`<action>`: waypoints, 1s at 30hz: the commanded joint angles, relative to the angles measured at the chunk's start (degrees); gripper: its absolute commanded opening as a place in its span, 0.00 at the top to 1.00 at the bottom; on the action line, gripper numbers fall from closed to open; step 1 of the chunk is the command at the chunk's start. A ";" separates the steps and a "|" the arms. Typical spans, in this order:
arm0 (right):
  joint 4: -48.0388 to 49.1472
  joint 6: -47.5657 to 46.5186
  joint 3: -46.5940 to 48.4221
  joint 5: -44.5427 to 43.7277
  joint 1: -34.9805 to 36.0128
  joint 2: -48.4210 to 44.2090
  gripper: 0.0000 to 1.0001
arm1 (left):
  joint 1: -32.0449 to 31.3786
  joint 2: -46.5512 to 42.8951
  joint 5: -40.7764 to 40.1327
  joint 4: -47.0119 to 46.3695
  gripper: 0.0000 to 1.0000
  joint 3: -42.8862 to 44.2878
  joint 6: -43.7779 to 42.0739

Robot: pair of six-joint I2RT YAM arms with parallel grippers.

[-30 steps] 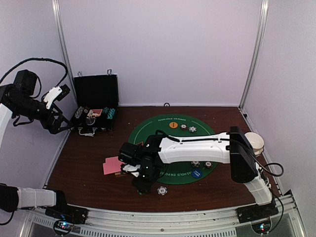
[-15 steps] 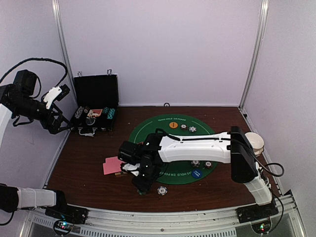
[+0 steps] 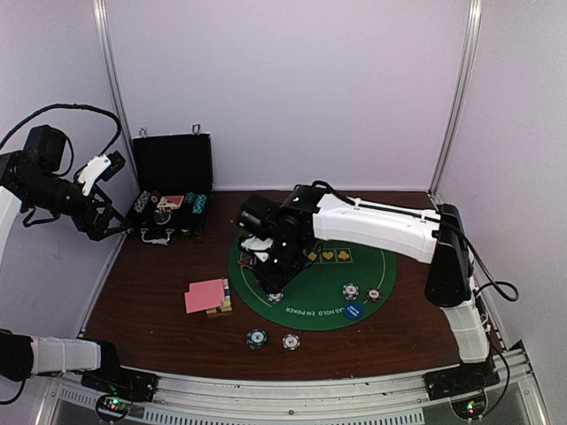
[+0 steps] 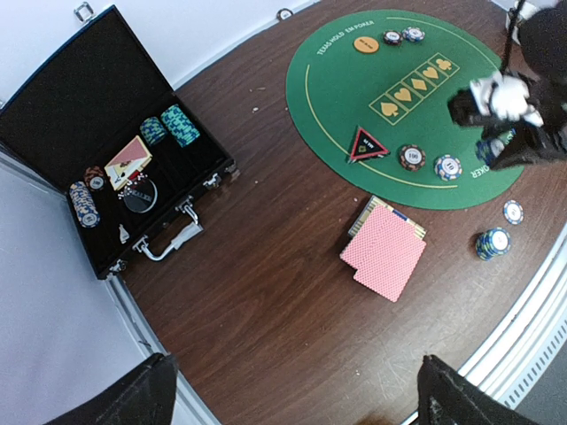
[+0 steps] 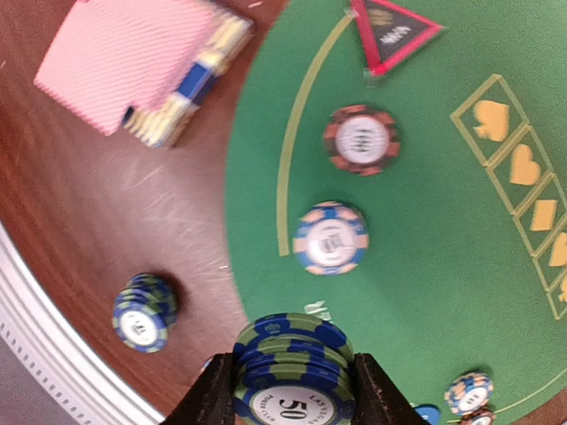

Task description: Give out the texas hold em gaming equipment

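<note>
My right pincer (image 5: 294, 394) is closed on a short stack of blue-green chips (image 5: 292, 354), the front one printed with 50. I hold it above the left part of the green mat (image 3: 328, 274). My left pincer (image 4: 301, 394) stands wide open and holds nothing, raised by the left edge of the bench (image 3: 151, 310).

I judge the work to be about half made. On the mat already lie the triangular marker (image 4: 367, 144), the orange disc (image 4: 366, 42), the blue disc (image 3: 353, 311) and some single chips: two far-rim chips (image 4: 392, 37), then a dark red chip (image 5: 361, 140) and a blue-orange chip (image 5: 330, 237) near the marker. Off the mat, toward the near edge of the bench, stand a small blue stack (image 5: 142, 312) and a lone chip (image 3: 291, 341).

What is left: the pink-backed cards (image 4: 385, 252) lie in one loose pile on the card box (image 5: 190, 97), left of the mat, and none looks dealt. Also, chip stacks (image 4: 180, 124) wait in the black case (image 4: 80, 97) at the far left corner.

The chips are thick round pieces that look hard and smooth, with striped edges and a printed centre label. The mat looks like felt, with yellow lines and suit signs. The cards are thin, with a fine lattice back. The bench is dark wood, lightly scratched. The case has metal latches, a handle and a dark lining.
</note>
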State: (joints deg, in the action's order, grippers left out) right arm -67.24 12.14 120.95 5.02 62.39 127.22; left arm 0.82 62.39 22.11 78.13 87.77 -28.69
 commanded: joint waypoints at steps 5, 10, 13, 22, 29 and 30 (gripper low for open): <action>0.96 1.22 5.62 -7.19 -15.76 0.91 0.94 | 0.33 -0.57 1.09 -0.15 0.02 0.63 -0.33; 1.27 1.67 14.31 -10.46 -20.52 9.91 0.94 | 0.32 -0.61 1.12 -0.12 0.02 0.85 -0.23; 2.75 2.47 17.57 -10.74 -22.65 13.86 0.94 | 0.34 -0.84 1.21 -0.08 0.02 0.67 -0.23; 9.26 4.27 17.95 -9.53 -25.82 19.45 0.92 | 0.32 -0.48 1.71 -0.13 0.02 0.69 0.03; 11.77 4.20 18.09 -11.04 -26.18 21.85 0.91 | 0.32 -0.42 1.54 -0.09 0.02 0.40 0.03; 12.29 4.21 18.07 -11.34 -26.25 22.04 0.91 | 0.32 -0.32 1.55 -0.10 0.02 0.39 0.11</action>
State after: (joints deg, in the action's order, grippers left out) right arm -58.06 15.46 137.03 -4.14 36.49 148.11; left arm 0.82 62.19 22.81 78.13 87.77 -28.67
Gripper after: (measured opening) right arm 0.398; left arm 0.976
